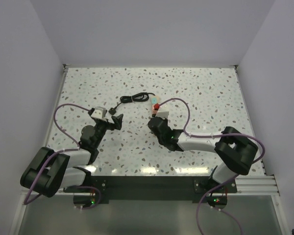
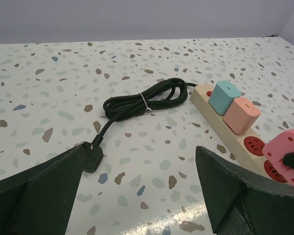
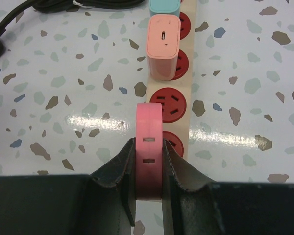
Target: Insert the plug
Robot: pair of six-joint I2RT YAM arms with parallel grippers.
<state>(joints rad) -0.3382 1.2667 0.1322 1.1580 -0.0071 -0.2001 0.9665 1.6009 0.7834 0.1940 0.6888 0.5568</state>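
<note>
Left claw: the left claw [image 2: 137, 192] is wide apart, holds nothing and hangs over the desk [image 1: 210, 93].
Right claw: the right claw [image 3: 149, 147] is clamped on the pink plug [image 3: 149, 128].
Pink plug: it is over the near end of the power strip [image 3: 190, 115], just by an empty red socket [image 3: 168, 104].
Do it well: line the pins up with the holes, keep the plug straight and push down slowly.
Farther: a peach plug [image 3: 163, 46] sits in the strip.
Farthest: the black cord [image 2: 142, 103] lies coiled.

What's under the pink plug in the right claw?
The power strip: a red socket shows partly beside the pink plug, which the right claw grips. The plug and claw cover the rest, so prong alignment cannot be seen.
</note>
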